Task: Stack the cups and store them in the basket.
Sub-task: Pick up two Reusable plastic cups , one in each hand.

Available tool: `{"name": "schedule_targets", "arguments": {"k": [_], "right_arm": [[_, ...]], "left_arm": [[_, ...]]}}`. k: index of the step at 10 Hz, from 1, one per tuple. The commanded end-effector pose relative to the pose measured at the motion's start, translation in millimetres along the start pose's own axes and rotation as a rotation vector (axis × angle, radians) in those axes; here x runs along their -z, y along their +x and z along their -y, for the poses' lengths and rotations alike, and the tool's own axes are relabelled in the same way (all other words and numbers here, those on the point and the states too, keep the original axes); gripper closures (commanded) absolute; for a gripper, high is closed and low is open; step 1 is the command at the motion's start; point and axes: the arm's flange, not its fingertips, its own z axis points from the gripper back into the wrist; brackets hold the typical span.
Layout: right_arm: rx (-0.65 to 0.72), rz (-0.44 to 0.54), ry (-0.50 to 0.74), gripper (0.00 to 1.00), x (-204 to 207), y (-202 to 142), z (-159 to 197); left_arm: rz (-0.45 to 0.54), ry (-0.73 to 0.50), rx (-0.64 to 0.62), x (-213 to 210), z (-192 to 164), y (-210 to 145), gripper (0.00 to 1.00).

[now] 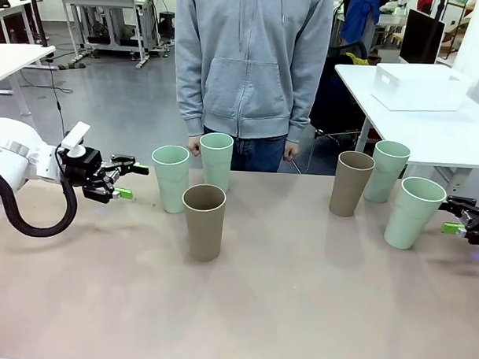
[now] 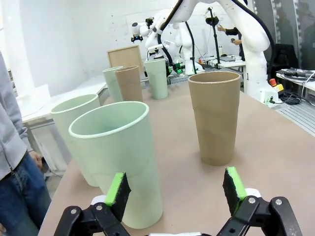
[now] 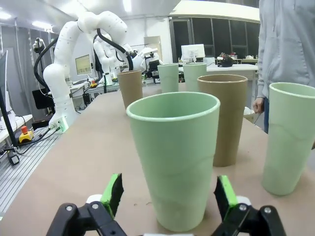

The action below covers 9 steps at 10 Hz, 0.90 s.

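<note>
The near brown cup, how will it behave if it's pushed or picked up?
Probably tippy if pushed high: the near brown cup is tall and tapers to a narrower base. Likely light and stiff: it looks empty, with a thin rim. Its matte surface should not be slippery.

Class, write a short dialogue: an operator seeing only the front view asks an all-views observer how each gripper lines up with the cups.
Operator: Right side: lined up on a cup?
Observer: Yes; the right gripper, jaws open, has the rightmost mint cup dead ahead, centred between its pads.
Operator: And the left?
Observer: The left gripper is open too; its aim falls between the leftmost mint cup and the front brown cup.
</note>
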Motion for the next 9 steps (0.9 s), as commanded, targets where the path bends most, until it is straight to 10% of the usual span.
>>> {"name": "schedule_targets", "arguments": {"k": [1, 9], "right_arm": [[-0.029, 0.017, -0.027, 0.00, 8, -5, 7], [-0.002, 0.040, -0.037, 0.00, 12, -14, 3]], "left_arm": [[0.033, 0.021, 0.070, 1, -4, 0, 0.00], [0.001, 0.137, -0.016, 18, -27, -22, 0.00]]}}
